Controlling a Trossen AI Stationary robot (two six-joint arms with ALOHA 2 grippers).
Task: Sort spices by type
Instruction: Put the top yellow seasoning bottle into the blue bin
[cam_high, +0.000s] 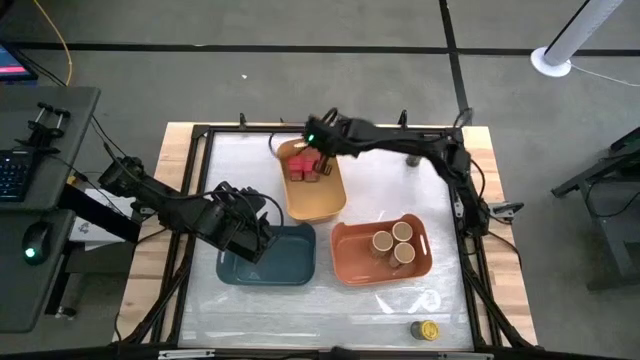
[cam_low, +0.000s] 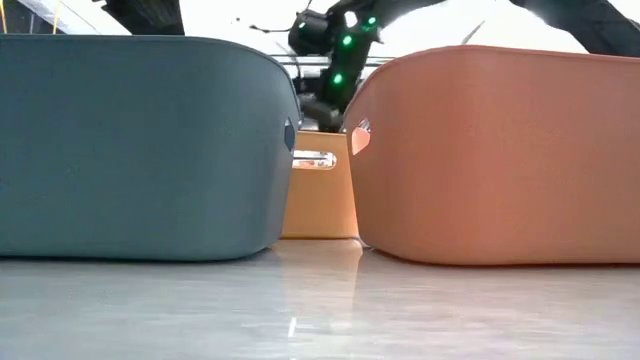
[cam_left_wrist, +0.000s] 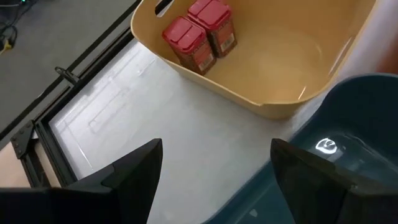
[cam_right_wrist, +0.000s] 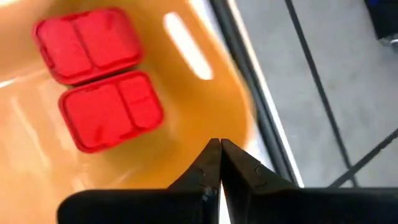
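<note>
Right gripper sits over the far end of the yellow bin, fingers closed together, nothing between them. Left gripper hangs over the teal bin, fingers spread wide, empty.

High view: both red tins are in the yellow bin's far end. Three tan-lidded jars stand together in the orange bin. One yellow-lidded jar stands loose near the tabletop's near right corner. Second jar partly visible on the tabletop's far right, beside the right arm; its lid is hidden.

Low view: only bin walls, teal and orange in front, yellow behind in the gap. No contents visible.

Left wrist view: tins upright, touching, against the yellow bin's wall. Visible part of the teal bin's floor shows no jar.

Right wrist view: tins side by side, lids up, fingertips clear of them.

Judgement: reds and tans sorted; the yellow-lidded type is left, at least the near loose jar.
</note>
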